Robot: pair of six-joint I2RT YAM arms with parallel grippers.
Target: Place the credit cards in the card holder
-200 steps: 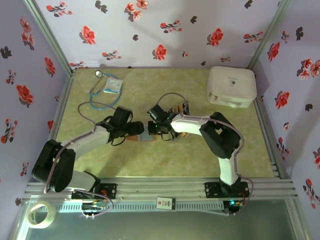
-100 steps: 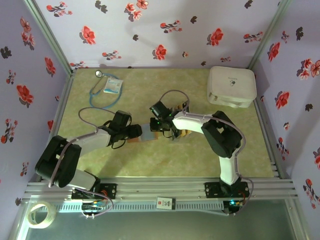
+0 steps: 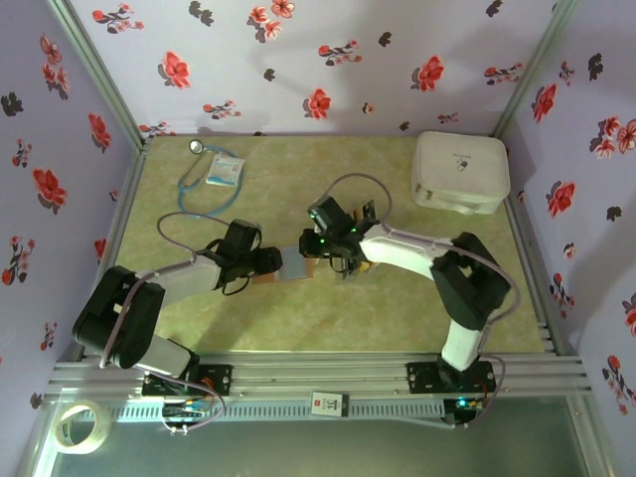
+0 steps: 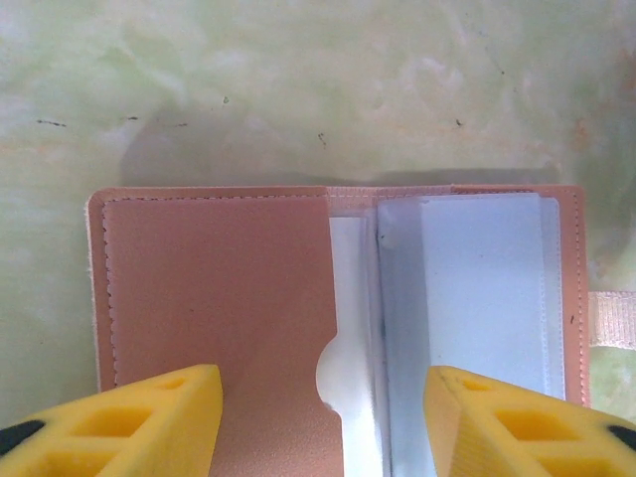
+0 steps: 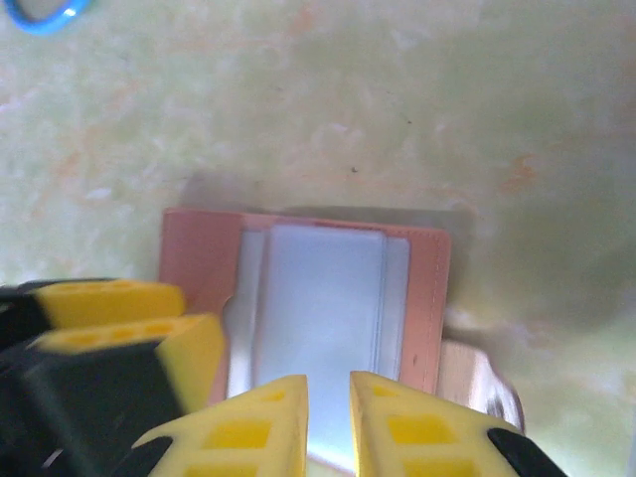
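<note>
Card holder (image 4: 214,298) lies open and flat mid-table, with bare table (image 3: 298,338) beyond its far edge. Left gripper (image 4: 323,422) has its jaws apart over the near edge, one finger on the brown flap and one on the clear pocket. Right gripper (image 5: 328,422) has its fingers nearly together above the pocket (we cannot tell if anything is pinched). Credit cards (image 3: 365,262) sit just beside the holder, partly under the right arm. White case (image 3: 460,171) is well apart in the far right corner.

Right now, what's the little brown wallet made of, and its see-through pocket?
The card holder looks like leather or fake leather: matte reddish-brown, grainy, with stitching along its edges. Its pocket looks like thin clear plastic, slightly shiny.
</note>
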